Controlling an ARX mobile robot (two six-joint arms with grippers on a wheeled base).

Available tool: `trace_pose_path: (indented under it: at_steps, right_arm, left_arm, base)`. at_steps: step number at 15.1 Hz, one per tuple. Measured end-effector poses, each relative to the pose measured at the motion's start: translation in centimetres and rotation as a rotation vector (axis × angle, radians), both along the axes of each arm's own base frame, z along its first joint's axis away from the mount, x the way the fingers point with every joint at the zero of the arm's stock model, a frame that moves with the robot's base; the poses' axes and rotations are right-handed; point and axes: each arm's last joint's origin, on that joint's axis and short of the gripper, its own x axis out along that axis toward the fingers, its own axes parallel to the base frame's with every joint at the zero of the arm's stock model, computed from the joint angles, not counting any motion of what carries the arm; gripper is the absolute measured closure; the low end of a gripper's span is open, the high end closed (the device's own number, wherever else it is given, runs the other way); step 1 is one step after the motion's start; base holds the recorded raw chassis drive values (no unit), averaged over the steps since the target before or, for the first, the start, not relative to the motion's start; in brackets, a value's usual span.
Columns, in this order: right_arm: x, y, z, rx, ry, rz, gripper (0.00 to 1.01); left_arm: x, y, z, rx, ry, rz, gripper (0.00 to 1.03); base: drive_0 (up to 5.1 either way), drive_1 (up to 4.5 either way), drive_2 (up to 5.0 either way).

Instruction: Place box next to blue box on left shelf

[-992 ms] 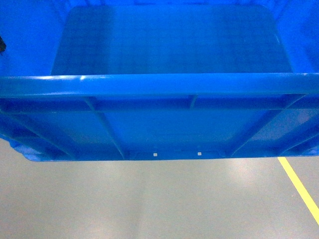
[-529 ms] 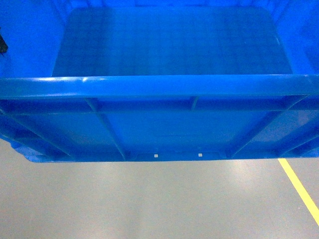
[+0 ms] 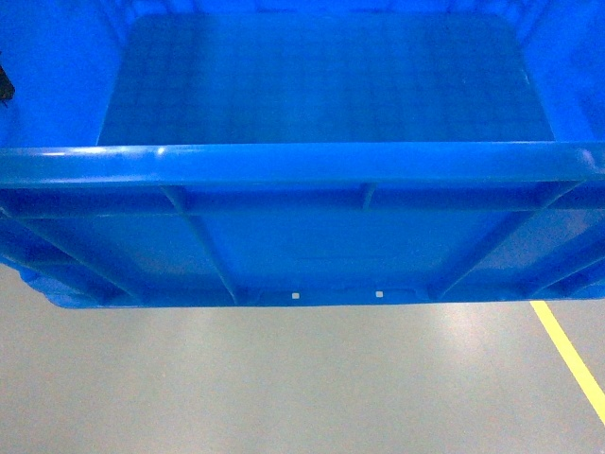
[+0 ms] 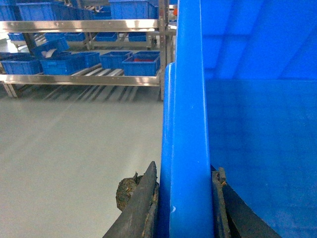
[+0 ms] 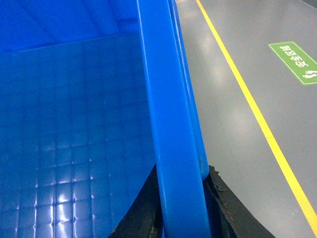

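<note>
The box, a large bright blue crate, fills the upper head view, held above the grey floor with its ribbed near wall facing me. My left gripper is shut on the box's left rim, one finger outside and one inside. My right gripper is shut on the right rim in the same way. Far off in the left wrist view stands the left shelf, a metal rack with roller rails. It carries several blue boxes. I cannot tell which of them the task means.
Grey floor spreads below the crate. A yellow line crosses it at the right, with a green floor sign beyond that line. More racks with blue crates stand above and behind the shelf.
</note>
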Motion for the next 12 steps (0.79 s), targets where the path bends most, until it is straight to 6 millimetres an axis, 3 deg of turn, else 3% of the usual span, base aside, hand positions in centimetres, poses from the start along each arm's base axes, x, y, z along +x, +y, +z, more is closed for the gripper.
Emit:
trace_pose_path:
  at_steps: [12]
  right_arm:
    - [-0.02,0.07,-0.05,-0.001,0.004,0.001,0.86]
  left_arm:
    - [0.00,0.02,-0.03,0.002,0.003,0.002,0.85]
  base:
    - [0.0,4.34,-4.3]
